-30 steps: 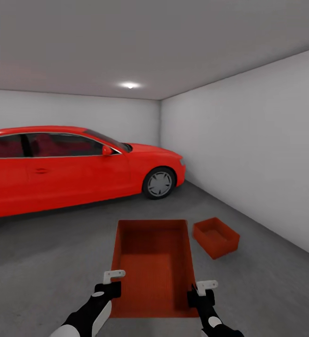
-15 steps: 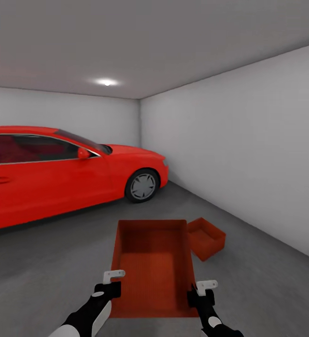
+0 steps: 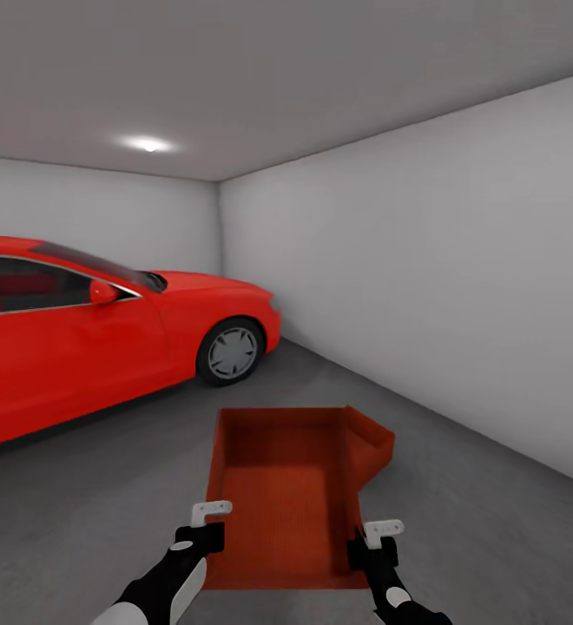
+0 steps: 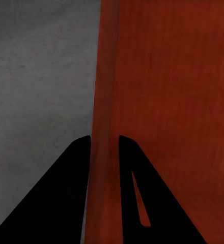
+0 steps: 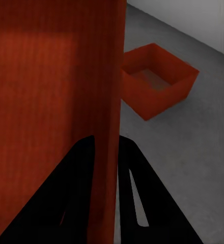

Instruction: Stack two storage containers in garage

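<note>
We hold one container [image 3: 286, 495] out in front of us with both arms, level and open side up, above the garage floor [image 3: 69, 512]. Our left gripper [image 4: 103, 147] pinches the thin left wall between its two fingers, and the right gripper [image 5: 106, 147] pinches the right wall the same way; each is closed down narrow on that wall. We judge that gripping opposite walls is what keeps the box from tipping while we roll, since neither wall alone would carry it flat.

The second container [image 5: 158, 84] sits on the concrete ahead and to our right, close to the grey wall [image 3: 460, 286]. From the head camera only its far corner pokes out past the carried box's right wall; the right wrist camera shows most of it, upright, open and apparently empty. It is placed as the base of the stack, so our load has to end up directly over it and come down squarely.

By count: two containers, one in our grip and one on the floor; two grippers, both busy; one red car [image 3: 87, 338] parked to the left, well apart from the boxes; one ceiling light [image 3: 148, 144].
</note>
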`<state>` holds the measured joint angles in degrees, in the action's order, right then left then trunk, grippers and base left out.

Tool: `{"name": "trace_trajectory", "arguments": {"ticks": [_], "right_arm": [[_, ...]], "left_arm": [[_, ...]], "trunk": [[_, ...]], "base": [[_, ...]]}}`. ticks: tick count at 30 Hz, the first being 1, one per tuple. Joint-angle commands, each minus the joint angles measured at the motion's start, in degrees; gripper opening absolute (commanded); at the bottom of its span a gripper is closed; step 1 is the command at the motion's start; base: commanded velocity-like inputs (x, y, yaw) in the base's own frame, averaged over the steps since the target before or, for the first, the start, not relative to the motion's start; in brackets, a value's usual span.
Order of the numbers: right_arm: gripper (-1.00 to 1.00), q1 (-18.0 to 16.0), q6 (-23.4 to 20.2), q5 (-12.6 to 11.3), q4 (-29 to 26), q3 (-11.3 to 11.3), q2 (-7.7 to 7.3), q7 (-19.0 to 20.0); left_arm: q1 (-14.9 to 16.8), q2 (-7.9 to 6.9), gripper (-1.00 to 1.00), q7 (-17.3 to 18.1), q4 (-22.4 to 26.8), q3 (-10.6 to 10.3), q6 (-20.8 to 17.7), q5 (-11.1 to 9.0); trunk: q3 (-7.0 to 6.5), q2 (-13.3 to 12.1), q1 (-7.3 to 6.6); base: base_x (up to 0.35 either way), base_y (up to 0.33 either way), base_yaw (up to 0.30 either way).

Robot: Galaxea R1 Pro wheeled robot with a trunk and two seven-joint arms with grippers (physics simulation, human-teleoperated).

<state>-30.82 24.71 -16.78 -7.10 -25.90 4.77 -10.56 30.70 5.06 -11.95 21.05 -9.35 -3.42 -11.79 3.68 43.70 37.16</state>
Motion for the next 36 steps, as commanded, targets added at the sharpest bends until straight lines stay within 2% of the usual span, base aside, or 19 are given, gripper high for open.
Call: {"name": "trace_trajectory", "arguments": {"ticks": [1,20,36], "right_arm": [[-1.00,-0.1,4.6,-0.6,0.0,0.9,-0.29,-3.7],[-1.00,-0.1,4.6,-0.6,0.0,0.9,-0.29,-3.7],[-1.00,-0.1,4.6,-0.6,0.0,0.9,-0.29,-3.7]], "left_arm": [[0.0,-0.57,-1.00,-0.9,-0.1,-0.7,-0.4,-0.7],[0.0,-0.57,-1.00,-0.8,-0.1,-0.7,-0.4,-0.7],[0.0,-0.57,-1.00,-0.4,-0.1,-0.7,-0.4,-0.6]], "trunk": [[0.10,0.1,0.05],[0.10,0.1,0.05],[0.10,0.1,0.05]], "base": [[0.318,0.182,-0.285],[0.318,0.182,-0.279],[0.312,0.195,-0.025]]}}
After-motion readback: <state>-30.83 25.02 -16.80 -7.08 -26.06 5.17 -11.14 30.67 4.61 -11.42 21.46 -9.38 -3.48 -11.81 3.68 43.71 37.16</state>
